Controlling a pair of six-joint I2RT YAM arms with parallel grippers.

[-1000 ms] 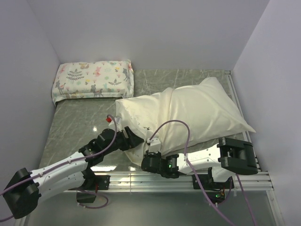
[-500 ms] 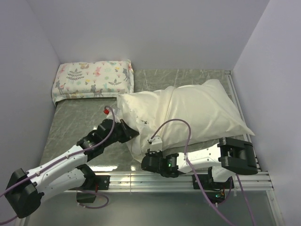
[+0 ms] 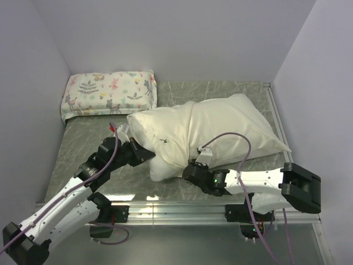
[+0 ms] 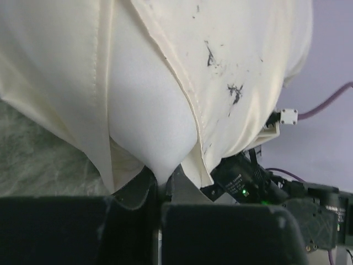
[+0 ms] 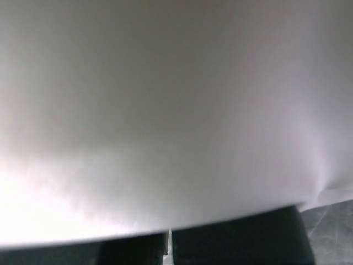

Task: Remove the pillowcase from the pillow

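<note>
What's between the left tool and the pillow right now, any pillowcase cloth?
Nothing visible: in the left wrist view the left tool is shut directly on the bare white pillow, with the pillowcase parted to either side.

Cream cloth pillowcase (image 3: 231,124): smooth weave with a faint sheen, a stitched hem and dark smudges. The pillow (image 4: 149,116) inside it is plain white fabric, finer and matt. The smaller pillow (image 3: 109,93) is soft cloth printed with pastel leaves and animals. The table (image 3: 88,141) has a grey-green marbled surface with a light gloss. The arms (image 3: 60,208) have glossy white plastic shells and black joints; the left gripper (image 4: 160,193) is matt black plastic. The purple cables (image 3: 234,138) look smooth and rubbery. The rail (image 3: 165,208) is ribbed bare metal, and the walls (image 3: 165,38) are pale and matt.
</note>
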